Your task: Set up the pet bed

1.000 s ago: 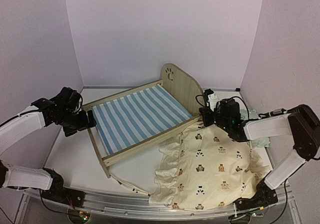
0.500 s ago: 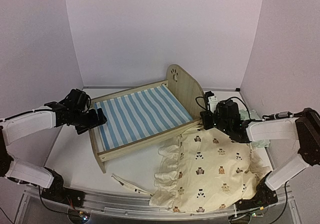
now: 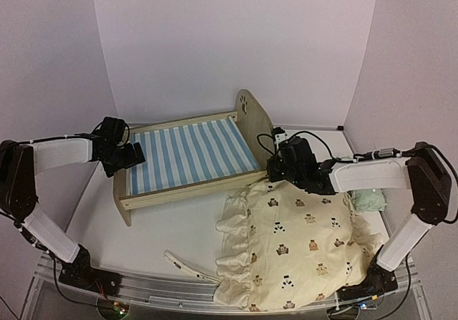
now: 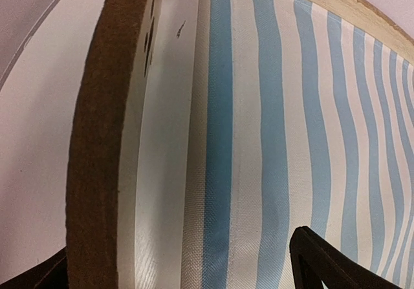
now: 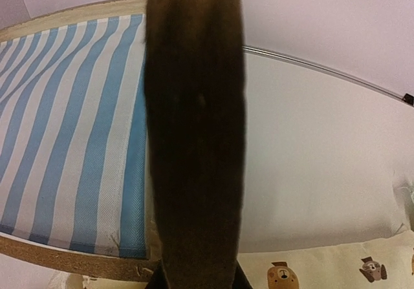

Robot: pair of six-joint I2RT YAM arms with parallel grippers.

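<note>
The pet bed (image 3: 186, 155) is a light-wood frame with a blue-and-white striped base and lies across the middle of the table. Its paw-print headboard (image 3: 252, 119) is at the right end. My right gripper (image 3: 274, 168) is shut on the headboard's near edge. In the right wrist view the board (image 5: 194, 108) fills the gap of that gripper (image 5: 196, 282). My left gripper (image 3: 131, 157) stands open at the foot end. Its jaws straddle the footboard (image 4: 97, 140), one finger (image 4: 323, 263) over the striped base (image 4: 291, 108), without squeezing it.
A cream bear-print cushion (image 3: 300, 241) lies at the front right, its edge against the bed's near rail, with a loose tie (image 3: 187, 266) trailing to the left. A mint green pillow (image 3: 368, 200) sits by the right wall. Walls close in on three sides.
The bed has swung and slid left and back, with the headboard carried left by my right gripper. My left arm moved back with the foot end. The cushion shifted slightly left.
</note>
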